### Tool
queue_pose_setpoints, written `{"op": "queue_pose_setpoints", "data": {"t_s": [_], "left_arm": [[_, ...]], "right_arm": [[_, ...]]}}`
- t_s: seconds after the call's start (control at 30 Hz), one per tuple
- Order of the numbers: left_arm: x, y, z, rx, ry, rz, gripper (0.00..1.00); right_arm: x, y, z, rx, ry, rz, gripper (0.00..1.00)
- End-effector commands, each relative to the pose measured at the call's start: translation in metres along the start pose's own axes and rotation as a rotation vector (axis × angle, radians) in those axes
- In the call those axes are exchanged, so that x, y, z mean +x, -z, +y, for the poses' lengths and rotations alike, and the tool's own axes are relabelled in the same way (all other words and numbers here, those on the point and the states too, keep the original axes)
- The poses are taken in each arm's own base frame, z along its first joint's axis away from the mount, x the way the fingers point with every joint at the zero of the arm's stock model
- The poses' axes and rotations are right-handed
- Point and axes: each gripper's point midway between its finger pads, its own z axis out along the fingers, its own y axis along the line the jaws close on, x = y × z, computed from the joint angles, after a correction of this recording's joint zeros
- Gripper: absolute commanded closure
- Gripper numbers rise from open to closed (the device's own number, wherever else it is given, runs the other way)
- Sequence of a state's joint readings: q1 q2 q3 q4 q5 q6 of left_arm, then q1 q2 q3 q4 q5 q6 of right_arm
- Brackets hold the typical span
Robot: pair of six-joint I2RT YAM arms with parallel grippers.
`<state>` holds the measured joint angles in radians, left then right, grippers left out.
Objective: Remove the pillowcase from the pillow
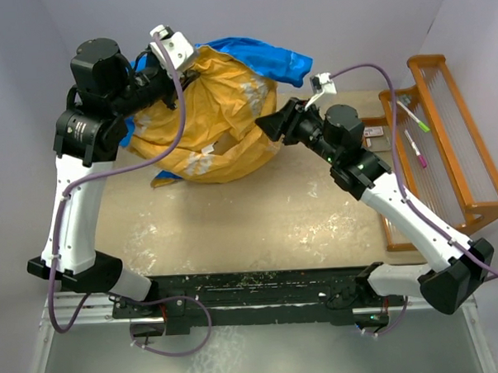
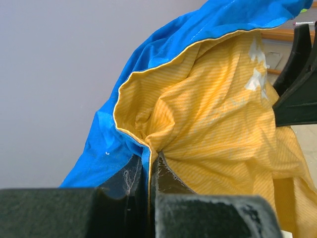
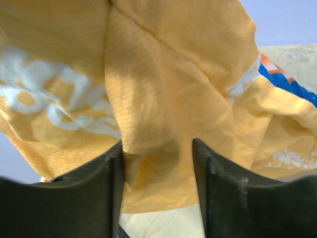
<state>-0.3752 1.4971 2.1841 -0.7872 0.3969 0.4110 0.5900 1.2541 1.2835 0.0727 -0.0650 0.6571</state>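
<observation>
The pillowcase (image 1: 213,122) is bunched at the back of the table and turned mostly yellow-orange side out, with blue fabric (image 1: 264,58) trailing behind it. My left gripper (image 1: 182,74) is shut on its blue-and-yellow hem, which is pinched between the jaws in the left wrist view (image 2: 149,159). My right gripper (image 1: 267,124) is open at the case's right side. In the right wrist view (image 3: 157,166) a fold of yellow fabric (image 3: 163,99) hangs between the spread fingers. The white pillow does not show in any view.
A wooden rack (image 1: 458,136) stands along the right edge, with markers (image 1: 413,113) lying beside it. A small card (image 1: 372,132) lies behind my right arm. Grey walls close in at the back and left. My right gripper's black fingers (image 2: 297,84) show in the left wrist view.
</observation>
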Motion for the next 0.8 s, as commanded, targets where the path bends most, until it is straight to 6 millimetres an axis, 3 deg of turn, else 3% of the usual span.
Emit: {"op": "queue_pose_setpoints", "data": {"t_s": [0.0,0.1,0.23,0.53,0.63,0.7,0.73,0.77], "left_arm": [[-0.005,0.01,0.013,-0.072,-0.002,-0.004,1.0],[-0.012,0.012,0.018,-0.095,-0.012,-0.015,1.0],[-0.029,0.019,0.021,-0.102,-0.01,-0.052,1.0],[-0.045,0.034,0.002,-0.03,0.065,-0.09,1.0],[-0.046,0.034,-0.001,-0.018,0.091,-0.092,1.0],[-0.044,0.032,0.0,-0.023,0.098,-0.09,1.0],[-0.043,0.031,0.002,-0.028,0.099,-0.088,1.0],[-0.042,0.029,0.003,-0.036,0.101,-0.086,1.0]], "right_arm": [[0.012,0.013,-0.015,0.043,0.001,0.005,0.56],[0.029,0.016,-0.045,0.137,0.033,0.036,0.66],[0.038,0.012,-0.075,0.231,0.047,0.055,0.71],[0.018,-0.01,-0.128,0.414,0.088,0.042,0.77],[-0.008,-0.007,-0.12,0.434,0.118,-0.008,0.74],[-0.025,0.005,-0.087,0.39,0.16,-0.086,0.65],[-0.034,0.02,-0.058,0.344,0.171,-0.144,0.6],[-0.037,0.031,-0.044,0.318,0.172,-0.185,0.55]]}}
